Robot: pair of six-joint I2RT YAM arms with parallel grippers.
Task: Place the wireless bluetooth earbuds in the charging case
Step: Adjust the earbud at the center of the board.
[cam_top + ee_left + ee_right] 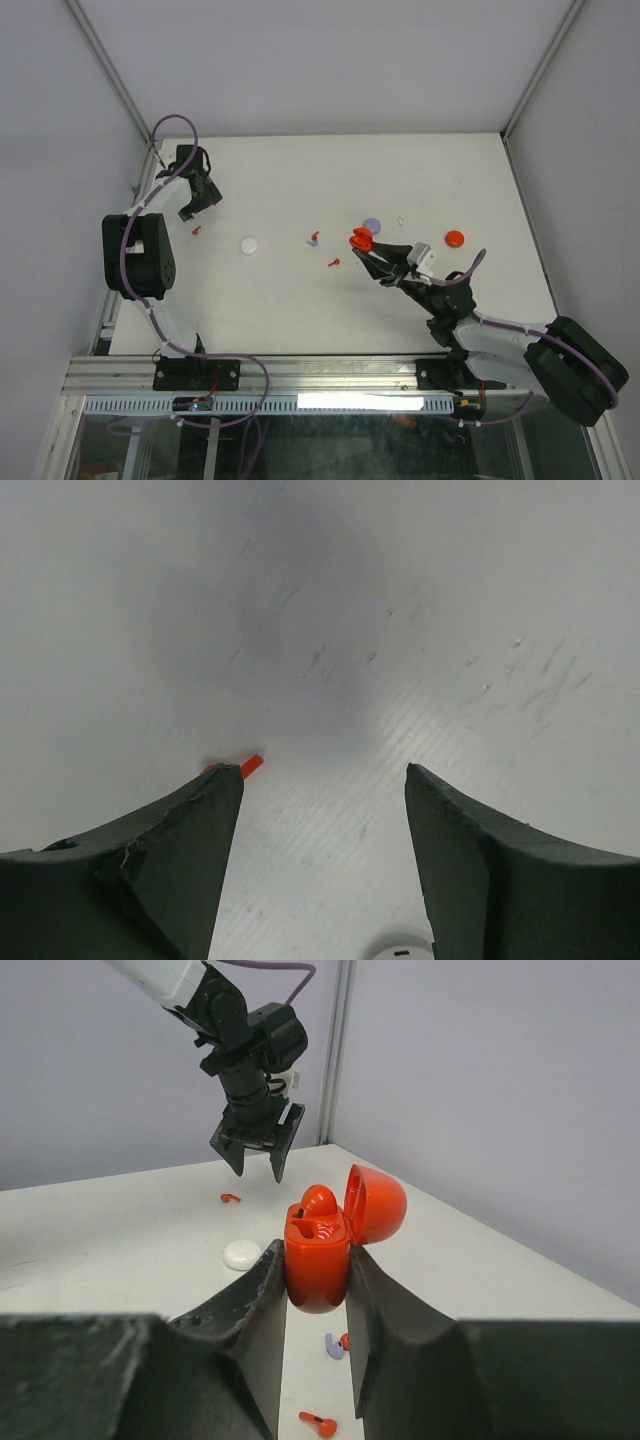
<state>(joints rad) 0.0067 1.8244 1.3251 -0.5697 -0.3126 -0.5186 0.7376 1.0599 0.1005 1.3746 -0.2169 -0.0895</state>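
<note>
The right gripper (316, 1252) is clenched on the red case (318, 1265), pinching its lower body between both fingers and holding it upright above the table (300, 170). The case's lid (377, 1203) stands hinged open and tips away to the right in the wrist view. A red seated bud (320, 1200) sticks up out of the case's top; whether it is fully home cannot be told. From above, the case sits right of the table's middle, between the purple puck (372, 224) behind it and the near red bud (335, 263) lying loose to its left. Left of the case, a purple bud (332, 1346) lies on the table with a red piece just beside it, partly hidden by a finger. A white speck (400, 219) lies near the purple puck, too small to identify, and a red puck (455, 238) rests further right, well apart from the case. The white puck (249, 245) lies left of the middle. The left gripper (200, 187) hangs over the far left part of the table with its jaws spread and nothing between them. The far red bud (196, 230) lies on the table just on the near side of it; in the left wrist view only its tip (251, 765) peeks out beside one finger (190, 850).
</note>
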